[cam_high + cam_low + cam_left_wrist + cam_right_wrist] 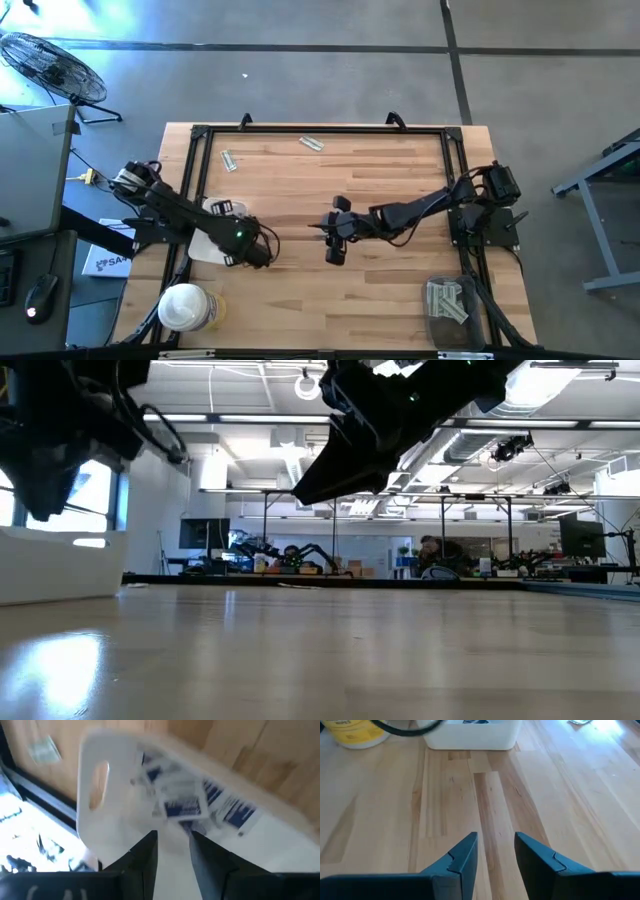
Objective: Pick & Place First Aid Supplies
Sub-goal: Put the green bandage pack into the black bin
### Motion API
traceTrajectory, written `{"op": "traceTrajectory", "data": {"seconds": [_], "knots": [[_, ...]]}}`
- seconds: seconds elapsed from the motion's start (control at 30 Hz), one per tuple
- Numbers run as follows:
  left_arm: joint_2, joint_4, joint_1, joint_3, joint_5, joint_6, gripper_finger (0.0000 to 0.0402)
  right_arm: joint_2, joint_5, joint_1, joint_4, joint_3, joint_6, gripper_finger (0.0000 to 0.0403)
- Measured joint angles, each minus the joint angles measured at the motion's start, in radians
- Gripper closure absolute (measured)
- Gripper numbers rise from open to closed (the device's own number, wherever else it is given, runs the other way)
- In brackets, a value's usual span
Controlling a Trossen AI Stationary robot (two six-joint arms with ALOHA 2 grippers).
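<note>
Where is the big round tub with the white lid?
In the high view the round white-lidded tub stands at the table's near left corner, just below the white rectangular tray.

Off-task items I'm seeing on and around the table

A white tray (pixel 203 246) is sitting near the table's (pixel 330 300) left edge, a white-lidded tub (pixel 184 306) is standing at its near-left corner, and a fan (pixel 48 66) is resting on the floor beyond the far-left corner.
</note>
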Motion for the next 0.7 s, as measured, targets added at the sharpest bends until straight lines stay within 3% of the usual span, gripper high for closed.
{"op": "traceTrajectory", "data": {"seconds": [0.2, 0.33, 0.57, 0.7], "knots": [[0.000, 0.098, -0.016, 0.029, -0.191, 0.034, 0.0293, 0.000, 0.080, -0.027, -0.003, 0.000, -0.009, 0.0279], [-0.002, 0.224, -0.010, 0.020, -0.340, 0.196, 0.0293, 0.000, 0.193, -0.114, -0.003, 0.000, -0.011, 0.0279], [-0.118, 0.307, 0.109, -0.005, -0.418, 0.341, 0.0294, 0.016, 0.093, -0.352, 0.017, 0.002, 0.012, 0.0279], [-0.252, 0.502, 0.162, -0.060, -0.440, 0.445, 0.0294, 0.036, -0.007, -0.477, 0.037, 0.004, -0.025, 0.0279]]}}
